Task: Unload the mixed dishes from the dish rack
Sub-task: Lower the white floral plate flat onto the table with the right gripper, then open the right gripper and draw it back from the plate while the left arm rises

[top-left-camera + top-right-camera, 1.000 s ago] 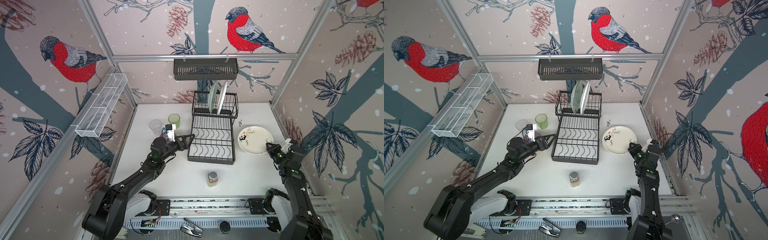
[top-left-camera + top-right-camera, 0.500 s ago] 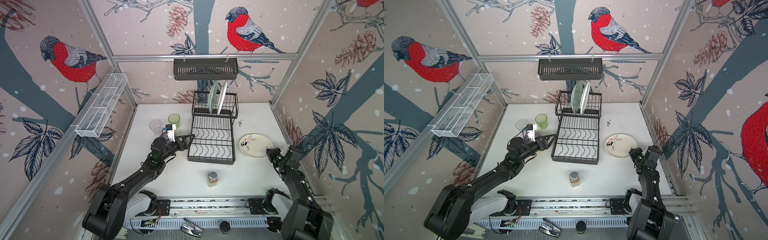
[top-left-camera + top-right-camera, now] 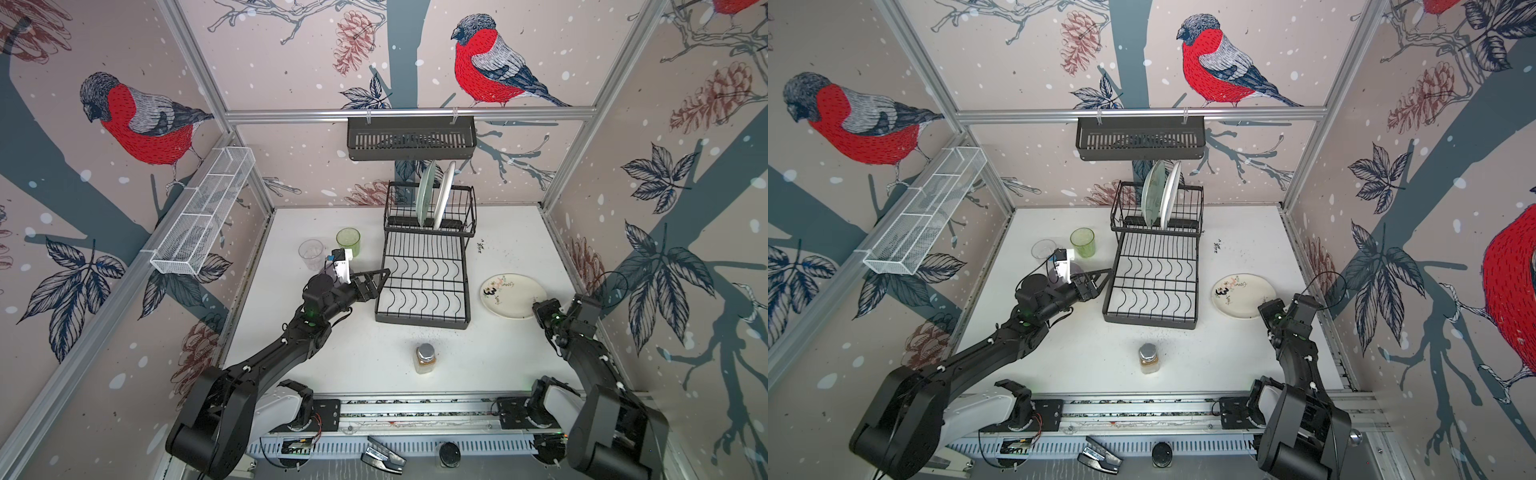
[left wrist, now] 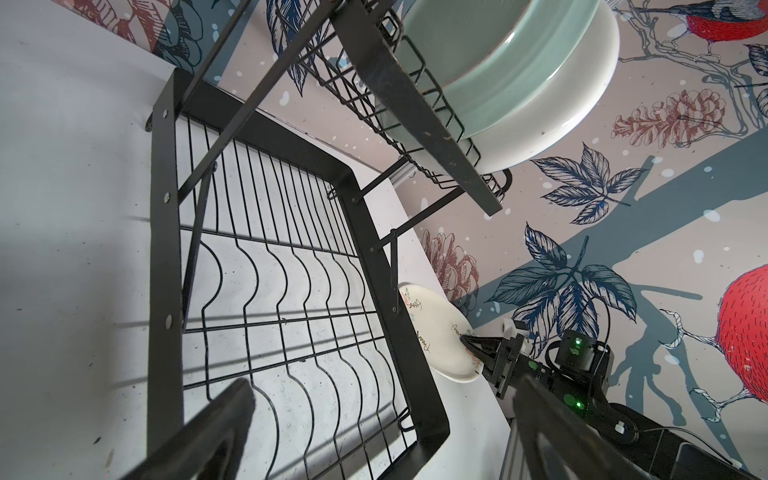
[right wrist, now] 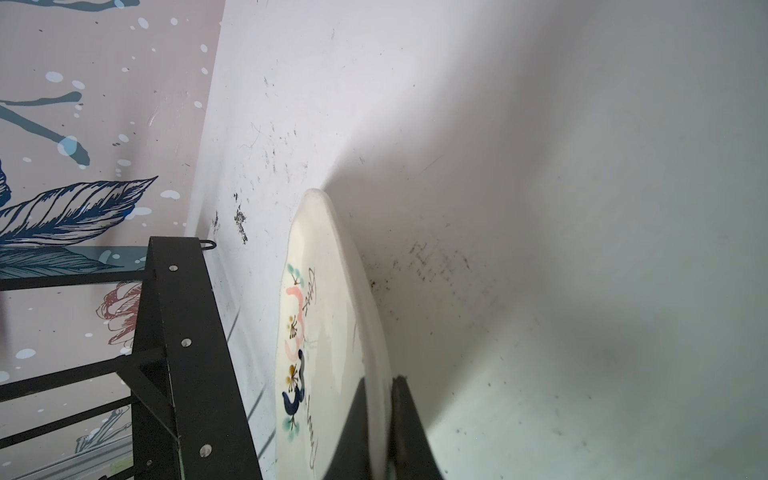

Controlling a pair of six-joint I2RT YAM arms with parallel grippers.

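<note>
Right wrist view tells it: the right gripper (image 5: 380, 388) is clamped on the rim of the patterned plate (image 5: 328, 332), which sits low at the table (image 3: 519, 241) right of the dish rack (image 3: 422, 322), apart from it. I cannot tell whether it lies fully flat. This looks like the set-down step. Next move calls for letting go and backing off without dragging it. The left gripper (image 3: 376, 279) hovers at the rack's left edge, jaws wide, empty. 2 to go up top: the pale green plate (image 3: 426, 193) and the white plate (image 3: 444, 195).

Silver-capped jar (image 3: 424, 358) stands upright on white table (image 3: 519, 232).
</note>
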